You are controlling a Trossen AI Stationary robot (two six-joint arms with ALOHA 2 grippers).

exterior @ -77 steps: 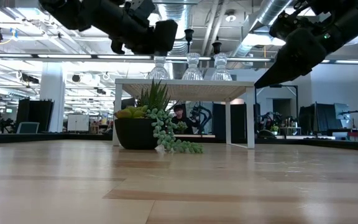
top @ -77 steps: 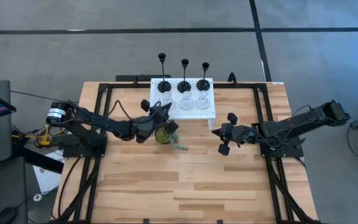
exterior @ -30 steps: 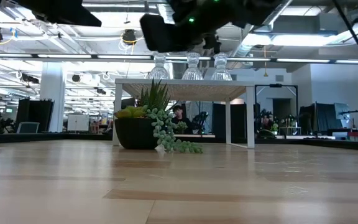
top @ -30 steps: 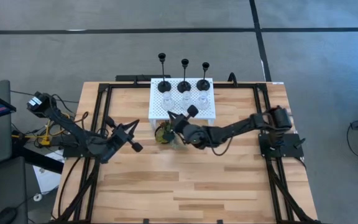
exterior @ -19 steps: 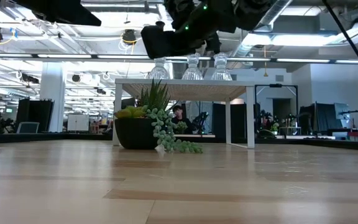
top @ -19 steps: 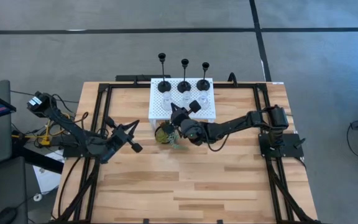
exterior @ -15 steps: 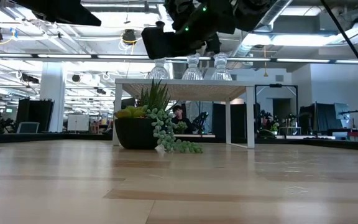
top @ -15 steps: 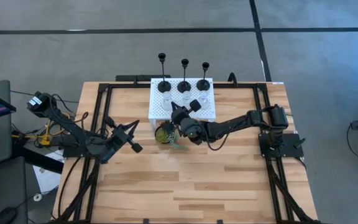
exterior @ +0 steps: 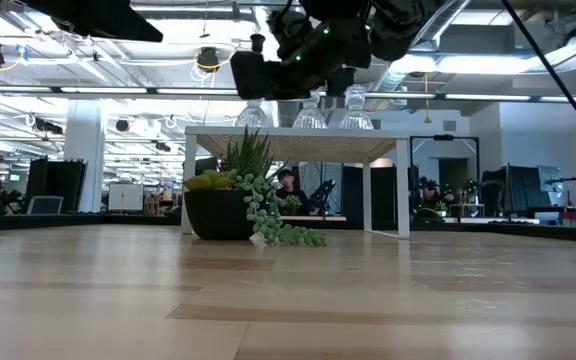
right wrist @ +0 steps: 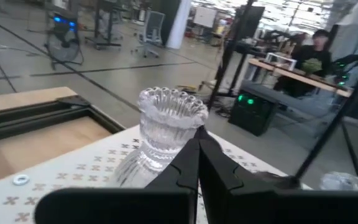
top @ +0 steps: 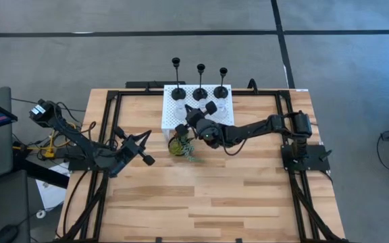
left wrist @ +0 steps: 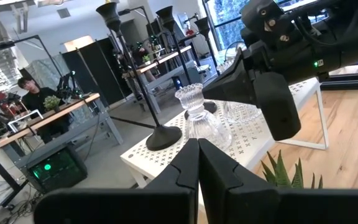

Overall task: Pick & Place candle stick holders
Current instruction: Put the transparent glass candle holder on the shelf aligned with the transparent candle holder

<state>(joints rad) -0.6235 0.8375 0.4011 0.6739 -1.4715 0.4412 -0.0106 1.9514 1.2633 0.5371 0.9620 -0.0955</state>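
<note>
A: On the left, what did we have?

B: We saw the left gripper (top: 135,148) parked high over the counter (top: 201,202), well apart from the white stand (top: 230,121). In its wrist view its jaws looked pressed together, with nothing between them.

A: And at the middle?

B: We found the stand at the counter's far edge. The three black holders (top: 200,92) stood in a row along its back. The clear glass holders (top: 219,105) sat in front of them; from above we could count only two, since the arm covered part of that row. The small potted plant (top: 179,144) sat on the counter just in front of the stand's left end.

A: The right arm?

B: We saw it stretched across from the right, with the right gripper (top: 202,112) over the stand's front left part. Its wrist view showed a ribbed glass holder (right wrist: 164,134) close ahead. Its jaws were shut, but we could not tell whether they touched the glass.
</note>
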